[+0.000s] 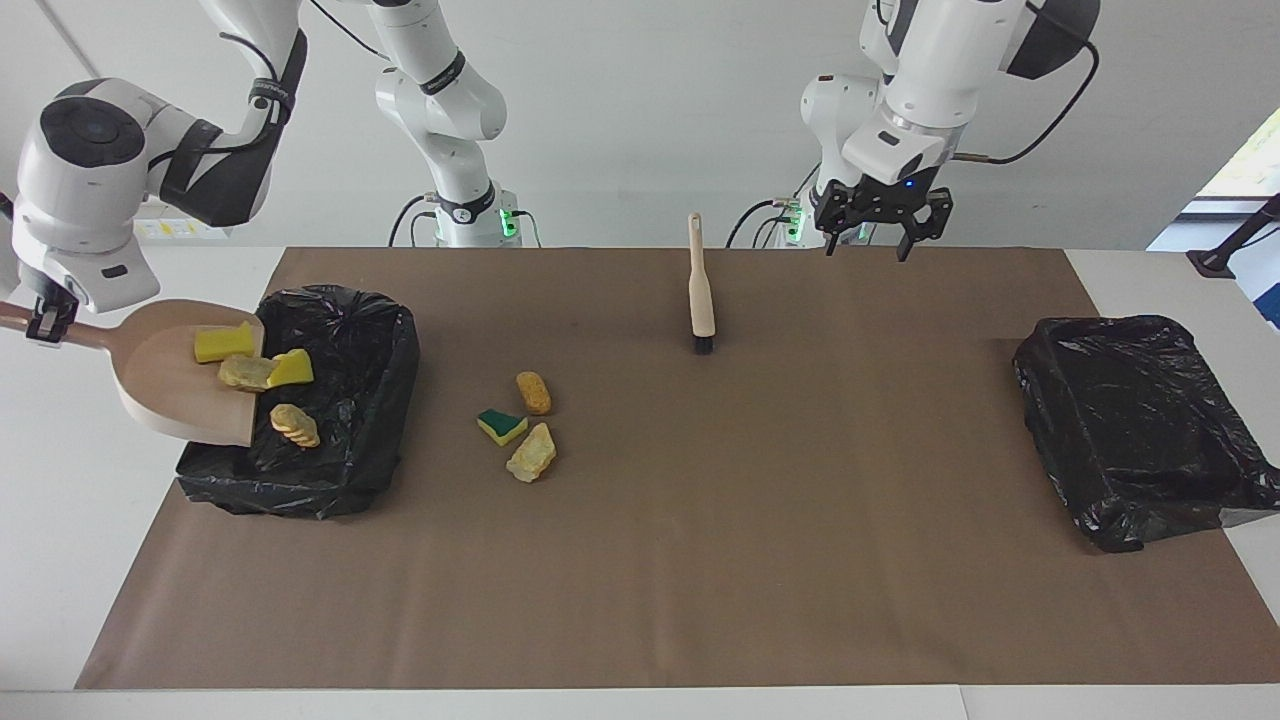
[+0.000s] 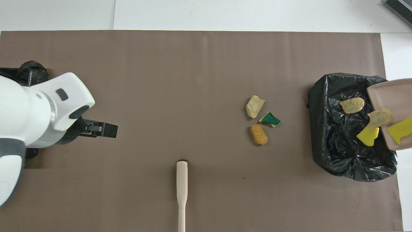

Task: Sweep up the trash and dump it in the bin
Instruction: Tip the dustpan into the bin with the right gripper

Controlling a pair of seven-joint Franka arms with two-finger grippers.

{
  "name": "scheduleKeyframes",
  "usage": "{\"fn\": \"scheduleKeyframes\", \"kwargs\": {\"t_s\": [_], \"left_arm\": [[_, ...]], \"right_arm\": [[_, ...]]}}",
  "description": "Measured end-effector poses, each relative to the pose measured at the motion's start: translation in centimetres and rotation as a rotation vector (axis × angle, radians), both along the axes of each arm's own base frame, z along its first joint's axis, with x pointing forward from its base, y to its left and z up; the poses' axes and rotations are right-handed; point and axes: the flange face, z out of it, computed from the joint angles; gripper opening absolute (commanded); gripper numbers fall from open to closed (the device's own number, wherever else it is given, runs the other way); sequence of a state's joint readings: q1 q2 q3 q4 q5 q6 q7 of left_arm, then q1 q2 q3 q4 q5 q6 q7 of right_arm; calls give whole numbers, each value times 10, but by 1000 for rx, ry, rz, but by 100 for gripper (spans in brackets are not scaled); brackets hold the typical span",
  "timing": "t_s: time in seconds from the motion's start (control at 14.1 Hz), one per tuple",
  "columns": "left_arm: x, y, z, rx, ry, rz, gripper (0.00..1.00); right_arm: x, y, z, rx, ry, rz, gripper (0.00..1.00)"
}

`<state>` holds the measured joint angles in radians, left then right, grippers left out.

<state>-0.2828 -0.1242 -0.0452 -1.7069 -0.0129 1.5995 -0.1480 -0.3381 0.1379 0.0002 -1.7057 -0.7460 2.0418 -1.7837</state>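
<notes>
My right gripper (image 1: 44, 322) is shut on the handle of the pale pink dustpan (image 1: 165, 385), held tilted over the black-lined bin (image 1: 340, 300) at the right arm's end. Several trash chunks slide off it: a yellow sponge bit (image 1: 222, 343), a pale lump (image 1: 245, 372), another yellow bit (image 1: 291, 369) and a bread-like piece (image 1: 295, 425) dropping into the bin. Three chunks lie on the mat beside the bin: an orange-brown piece (image 1: 533, 392), a green-topped sponge bit (image 1: 501, 426) and a pale lump (image 1: 531, 453). My left gripper (image 1: 866, 248) is open, empty and raised.
The beige-handled brush (image 1: 701, 290) lies on the brown mat mid-table, its handle toward the robots. A second black-lined bin (image 1: 1130, 430) stands at the left arm's end. In the overhead view the left arm (image 2: 38, 112) partly covers that bin (image 2: 30, 69).
</notes>
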Motion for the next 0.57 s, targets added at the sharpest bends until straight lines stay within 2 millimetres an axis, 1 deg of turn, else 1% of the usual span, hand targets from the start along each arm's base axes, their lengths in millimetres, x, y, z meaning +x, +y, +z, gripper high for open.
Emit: {"fn": "scheduleKeyframes", "kwargs": {"t_s": [0.14, 0.28, 0.43, 0.57], "left_arm": [[6, 19, 25, 0, 0, -2, 100], [11, 28, 42, 3, 12, 6, 100], [18, 37, 51, 6, 26, 12, 100], [24, 49, 52, 7, 36, 14, 100]], "right_arm": [[1, 3, 2, -23, 6, 13, 0], [5, 12, 3, -50, 13, 32, 0], [8, 22, 3, -75, 17, 34, 0], [9, 30, 4, -106, 14, 19, 0]]}}
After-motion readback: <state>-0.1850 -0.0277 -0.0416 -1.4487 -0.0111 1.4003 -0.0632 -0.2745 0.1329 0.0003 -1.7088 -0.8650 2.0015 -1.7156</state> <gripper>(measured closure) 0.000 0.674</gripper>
